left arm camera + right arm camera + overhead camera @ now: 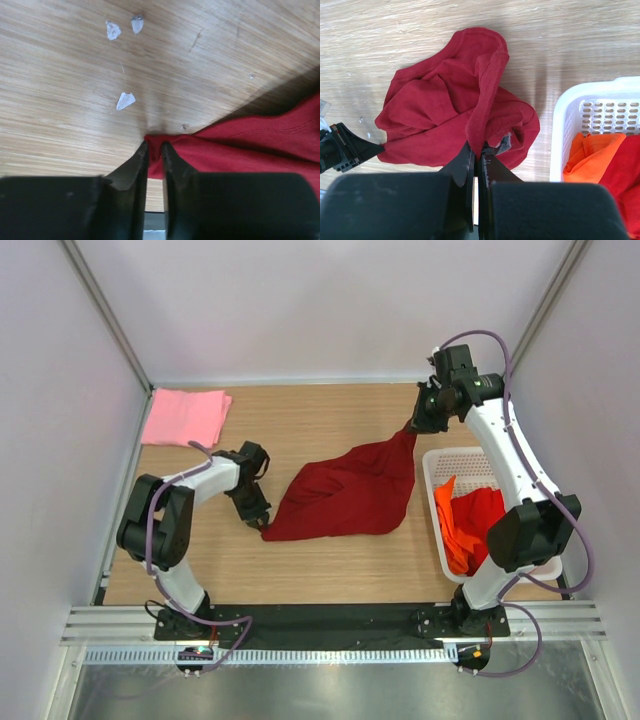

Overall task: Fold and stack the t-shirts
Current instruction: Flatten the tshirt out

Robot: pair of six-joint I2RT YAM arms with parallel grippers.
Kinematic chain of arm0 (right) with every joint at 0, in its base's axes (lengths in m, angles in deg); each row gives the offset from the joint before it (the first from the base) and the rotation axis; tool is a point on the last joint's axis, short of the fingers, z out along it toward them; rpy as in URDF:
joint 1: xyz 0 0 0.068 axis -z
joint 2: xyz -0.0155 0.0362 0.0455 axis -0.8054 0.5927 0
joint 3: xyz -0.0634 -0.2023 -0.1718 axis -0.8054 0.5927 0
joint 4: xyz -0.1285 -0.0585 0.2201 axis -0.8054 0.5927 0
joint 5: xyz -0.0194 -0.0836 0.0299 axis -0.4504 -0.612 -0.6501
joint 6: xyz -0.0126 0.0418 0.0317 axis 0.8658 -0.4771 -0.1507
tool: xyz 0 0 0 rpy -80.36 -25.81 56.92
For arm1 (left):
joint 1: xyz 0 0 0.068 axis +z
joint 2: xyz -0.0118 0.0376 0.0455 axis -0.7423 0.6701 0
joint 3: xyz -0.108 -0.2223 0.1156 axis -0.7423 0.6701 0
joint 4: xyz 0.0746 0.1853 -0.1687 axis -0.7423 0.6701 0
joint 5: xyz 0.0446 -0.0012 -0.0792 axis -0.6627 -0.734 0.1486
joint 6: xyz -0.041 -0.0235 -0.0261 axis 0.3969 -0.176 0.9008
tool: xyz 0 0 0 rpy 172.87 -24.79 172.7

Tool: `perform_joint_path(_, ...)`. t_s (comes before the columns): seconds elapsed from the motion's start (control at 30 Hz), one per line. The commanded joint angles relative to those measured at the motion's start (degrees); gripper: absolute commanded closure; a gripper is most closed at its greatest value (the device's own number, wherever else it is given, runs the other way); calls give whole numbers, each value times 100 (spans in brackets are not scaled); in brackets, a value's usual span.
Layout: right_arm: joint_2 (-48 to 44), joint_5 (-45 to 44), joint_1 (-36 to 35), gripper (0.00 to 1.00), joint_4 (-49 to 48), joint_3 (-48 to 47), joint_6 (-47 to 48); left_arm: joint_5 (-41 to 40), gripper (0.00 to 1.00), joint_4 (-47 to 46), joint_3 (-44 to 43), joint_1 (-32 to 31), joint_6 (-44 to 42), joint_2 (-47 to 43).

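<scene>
Left pincer (pixel 155 146) is squeezed down narrow on the very corner of the maroon shirt (pixel 350 490), with the tip of the cloth caught between its two fingers, low against the table (pixel 300 420). Right pincer (pixel 478 154) is clamped tight on a bunched fold at the opposite end of the same shirt, and that end is lifted off the wood, so the cloth hangs in a sagging sheet from the far right down to the near left. The middle of it is rumpled and partly resting on the table between the two arms.

Other stuff around: a white basket (pixel 429 480) sits on the right side, just beside the shirt's right edge. It has the orange shirt (pixel 450 522) and the bright red shirt (pixel 483 512) crumpled inside, touching each other. The right arm's long link runs right over that basket, covering part of it in the overhead view. Pink shirt (pixel 185 417) lies folded flat in the far left corner, well apart from everything else. A few white flecks (pixel 125 100) are scattered on the wood just ahead of the left fingers.
</scene>
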Motion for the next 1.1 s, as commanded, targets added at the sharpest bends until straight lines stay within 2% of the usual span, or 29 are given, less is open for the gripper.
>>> perform_joint_path(0.0,-302,125,-18,99,-119,-26,-23,-588,86,-755,60,3,-73,76)
perform_joint_path(0.07,-311,143,-9,99,-102,-43,-50,-693,99,-781,-28,3,-118,32)
perform_joint_path(0.27,-180,-49,-1,99,38,-368,-383,-1150,100,-185,-704,3,-583,-669)
perform_joint_path(0.47,732,-244,349,99,460,-1983,-1085,-1677,100,317,-1879,3,-1250,-1637)
perform_joint_path(0.5,848,-131,464,99,548,-2534,-1200,-1808,100,491,-2100,3,-1339,-1829)
perform_joint_path(0.63,1043,483,1027,99,803,-3365,-1771,-2624,100,896,-3059,12,-1796,-2252)
perform_joint_path(0.73,701,617,1274,99,769,-3357,-1965,-3039,100,1134,-3622,21,-2016,-2568)
perform_joint_path(0.8,402,775,1283,99,620,-3025,-1975,-3224,100,1196,-3867,21,-2173,-2753)
perform_joint_path(0.97,-581,1161,1283,99,102,-2382,-2053,-3742,100,1390,-4080,21,-2254,-3385)
perform_joint_path(1.07,-829,1294,1283,99,-320,-2267,-2132,-3989,100,1285,-4080,21,-2429,-3719)
